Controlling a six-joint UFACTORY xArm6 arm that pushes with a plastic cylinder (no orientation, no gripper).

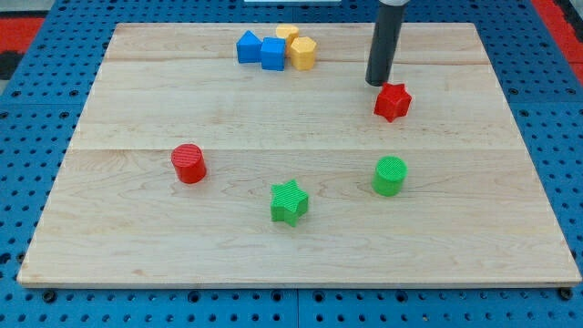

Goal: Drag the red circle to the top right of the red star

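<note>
The red circle (pixel 189 164) is a small ribbed round block on the wooden board (pixel 137 237), toward its left edge, about halfway down. The red star (pixel 393 101) sits well apart, nearer the right edge and top. My tip (pixel 378 83) is just up and left of the star; it is a bare rod and holds nothing. A green star (pixel 289 201) and green circle (pixel 390 175) sit nearer the bottom edge. Two blue (pixel 249 46) (pixel 272 54) and two yellow blocks (pixel 302 53) (pixel 288 35) bunch by the top edge.
</note>
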